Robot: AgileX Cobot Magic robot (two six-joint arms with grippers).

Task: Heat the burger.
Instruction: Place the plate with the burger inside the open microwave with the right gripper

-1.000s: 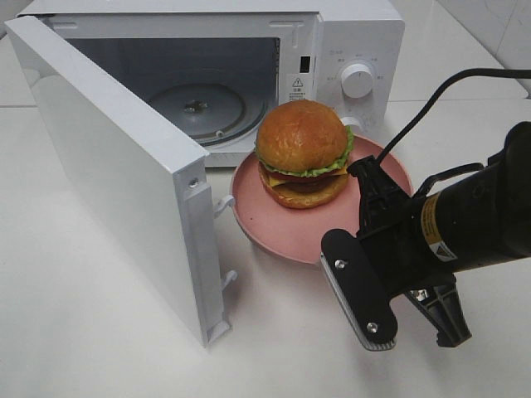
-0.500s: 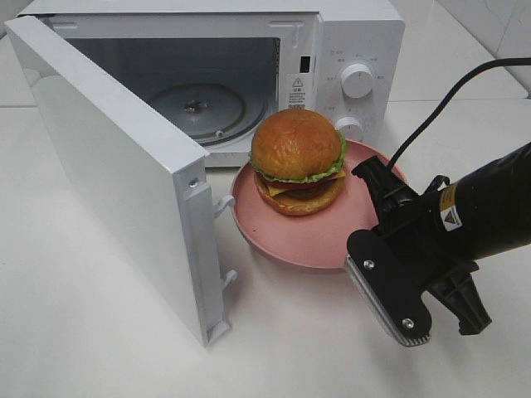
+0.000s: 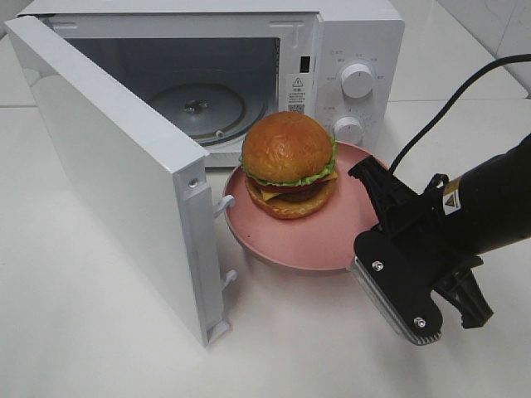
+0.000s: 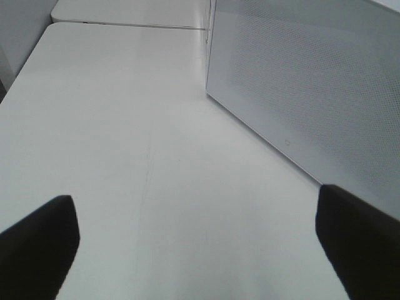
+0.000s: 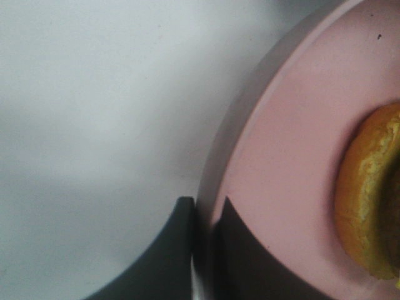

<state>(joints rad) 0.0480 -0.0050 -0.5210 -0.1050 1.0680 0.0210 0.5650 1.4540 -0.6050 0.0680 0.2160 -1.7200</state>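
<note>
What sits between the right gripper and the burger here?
Only bare pink plate, whose rim the right gripper pinches; the burger sits farther in. Right wrist view shows it.

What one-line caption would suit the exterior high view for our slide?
Right gripper clamps the pink plate by its rim, burger aboard, in front of the open microwave.

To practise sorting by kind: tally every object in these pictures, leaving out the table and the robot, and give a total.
microwave: 1
pink plate: 1
burger: 1
Total: 3
</note>
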